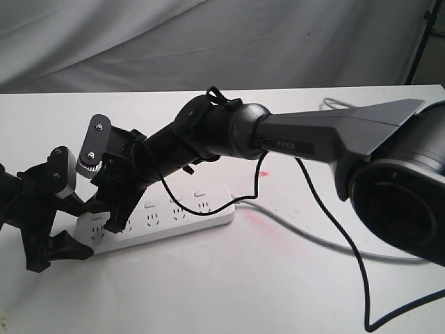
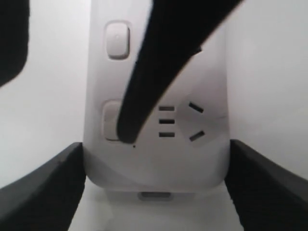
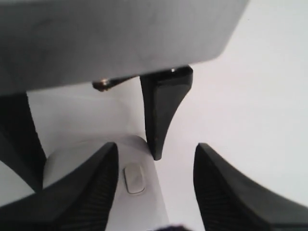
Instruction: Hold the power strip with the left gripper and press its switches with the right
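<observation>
Exterior view | right tool (image 1: pixel 111 212) angled down, jaws apart, over power strip (image 1: pixel 201 219)

A robotics lab set-up: a plain white bench (image 1: pixel 229 285), grey cloth (image 1: pixel 139 42) hung behind it (creased, like a makeshift backdrop), and a dark arm (image 1: pixel 327 132) lettered PiPER.

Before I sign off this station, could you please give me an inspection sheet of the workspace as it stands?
Surface: white table, faint pink smear near the strip's cord end.
Job's things: power strip lying flat; switches facing up.
Clutter: nothing seen.
Grippers: left gripper clamps the strip's end; right gripper open, one finger tip-down over the end switch.
Cables: grey cord trails off to the right; black cable hangs looped over the table.
Surroundings: grey cloth backdrop.
</observation>
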`<state>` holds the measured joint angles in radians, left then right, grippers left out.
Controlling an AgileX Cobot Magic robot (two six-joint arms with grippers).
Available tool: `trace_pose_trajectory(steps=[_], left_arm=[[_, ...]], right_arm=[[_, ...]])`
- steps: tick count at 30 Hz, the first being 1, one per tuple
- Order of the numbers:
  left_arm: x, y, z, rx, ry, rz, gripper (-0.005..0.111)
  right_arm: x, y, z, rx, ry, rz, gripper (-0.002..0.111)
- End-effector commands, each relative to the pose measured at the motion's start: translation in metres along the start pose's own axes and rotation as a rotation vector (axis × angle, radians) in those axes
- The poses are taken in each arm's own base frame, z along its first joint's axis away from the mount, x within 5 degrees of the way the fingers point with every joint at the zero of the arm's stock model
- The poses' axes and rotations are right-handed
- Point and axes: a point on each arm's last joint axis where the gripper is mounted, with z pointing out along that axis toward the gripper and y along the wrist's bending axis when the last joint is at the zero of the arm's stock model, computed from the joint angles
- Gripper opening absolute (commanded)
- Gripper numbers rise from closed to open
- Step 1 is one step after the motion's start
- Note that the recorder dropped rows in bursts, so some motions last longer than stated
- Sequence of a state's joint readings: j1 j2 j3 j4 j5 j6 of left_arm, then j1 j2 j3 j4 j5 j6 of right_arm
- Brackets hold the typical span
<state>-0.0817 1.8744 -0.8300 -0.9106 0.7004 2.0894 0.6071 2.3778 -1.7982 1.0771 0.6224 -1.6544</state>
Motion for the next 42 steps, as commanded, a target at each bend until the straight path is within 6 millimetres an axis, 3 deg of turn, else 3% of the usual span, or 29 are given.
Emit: trace_pose_trajectory(steps=[1, 16, 23, 42], left_arm=[[0.000, 0.000, 0.000, 0.007, 0.001, 0.009, 0.067], [0.000, 0.000, 0.000, 0.007, 0.001, 0.009, 0.067], [0.000, 0.000, 0.000, 0.007, 0.001, 0.009, 0.067], [0.000, 0.000, 0.000, 0.007, 0.001, 0.009, 0.067]], right_arm=[[-0.004, -0.001, 0.003, 0.039, -0.007, -0.021, 0.047], [-0.009, -0.001, 0.006, 0.092, -0.020, -0.048, 0.047], [0.003, 0.003, 0.018, 0.071, 0.001, -0.037, 0.047], [0.005, 0.001, 0.018, 0.098, 0.017, -0.053, 0.047]])
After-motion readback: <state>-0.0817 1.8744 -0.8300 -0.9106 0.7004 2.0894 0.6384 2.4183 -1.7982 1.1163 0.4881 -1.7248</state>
